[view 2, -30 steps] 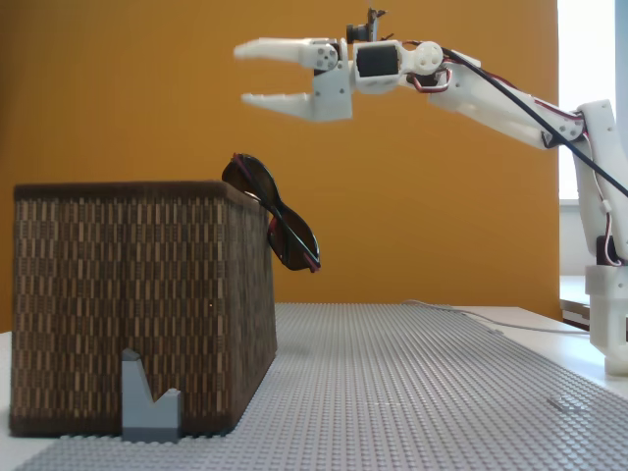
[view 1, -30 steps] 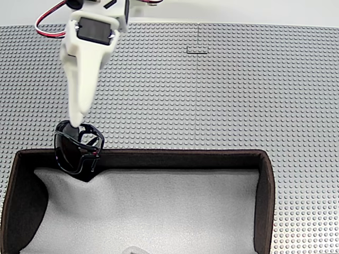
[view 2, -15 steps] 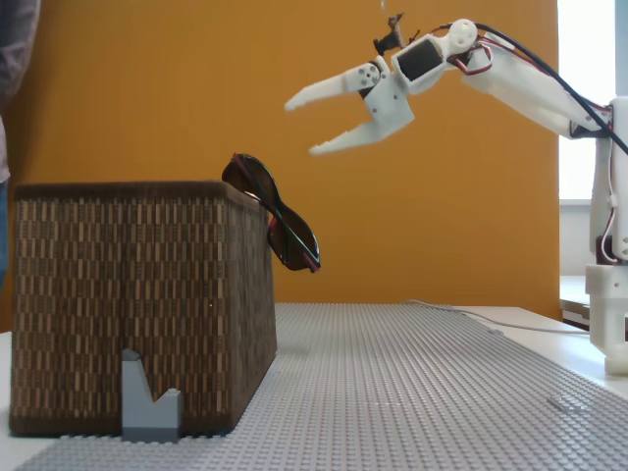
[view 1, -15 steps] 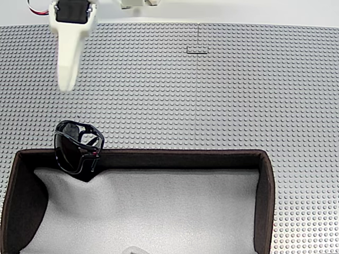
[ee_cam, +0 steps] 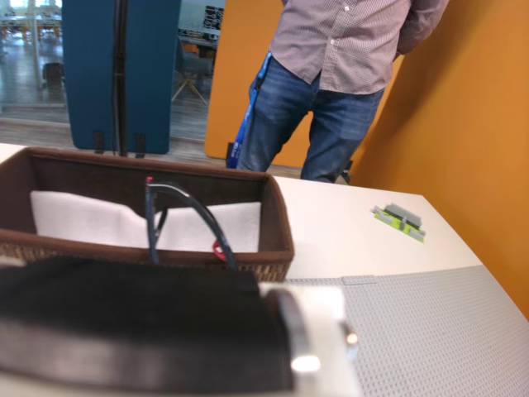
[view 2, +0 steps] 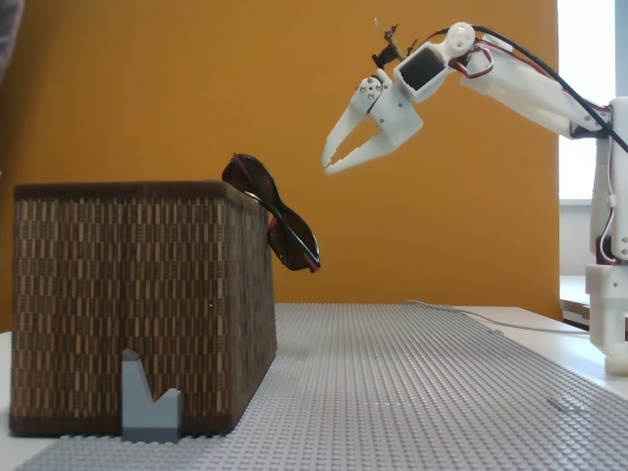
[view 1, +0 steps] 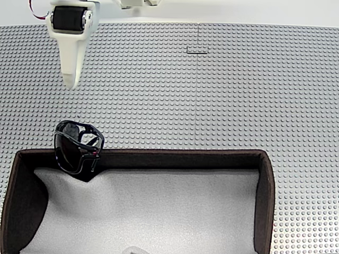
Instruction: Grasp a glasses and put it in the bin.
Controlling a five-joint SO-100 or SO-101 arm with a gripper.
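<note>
The glasses have dark lenses and a black frame with red accents, and they hang astride the bin's far wall near its left corner. In a fixed view from the side, the glasses droop over the rim, mostly outside the bin. The bin has dark brown walls and a white lining. My white gripper is up in the air, to the right of the glasses, pointing down, its fingertips together and holding nothing. From above, the gripper is beyond the glasses. The wrist view shows the glasses on the bin's near wall.
A grey studded baseplate covers the table. A small grey brick piece stands against the bin's front. A person stands behind the table, and a few green and grey bricks lie near them. The arm's base is at the right.
The gripper has pulled back from over the glasses, tipped downward and closed its fingers. The glasses stay on the bin's rim.
</note>
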